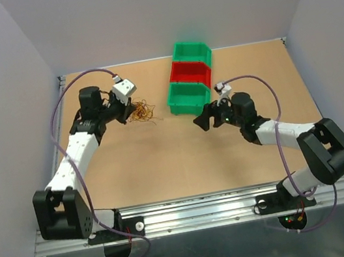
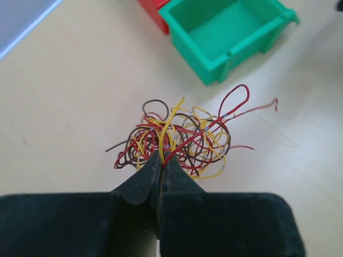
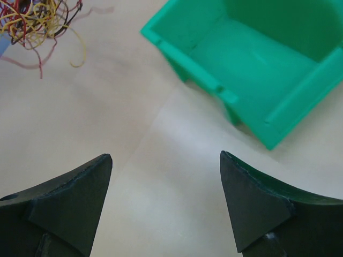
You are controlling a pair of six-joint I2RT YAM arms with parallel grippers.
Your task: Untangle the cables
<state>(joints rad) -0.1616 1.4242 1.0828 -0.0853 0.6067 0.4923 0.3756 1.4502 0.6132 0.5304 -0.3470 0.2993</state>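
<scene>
While left hand (image 2: 162,160) pinches cables (image 2: 185,136), right hand (image 3: 165,157) agape

A light tan wooden tabletop (image 1: 164,163) bears a tangle of thin red, yellow, brown wires (image 1: 142,113) and a green-red-green row of plastic bins (image 1: 189,71), apparently touching.

The cables (image 2: 179,139) mix red, yellow and dark brown strands over a plain pale tan bench (image 2: 69,107). The red bin (image 1: 189,71) and the two green bins (image 1: 189,97) are solid-coloured, without pattern. The left hand (image 2: 162,158) and the right hand (image 3: 165,155) are black.
</scene>
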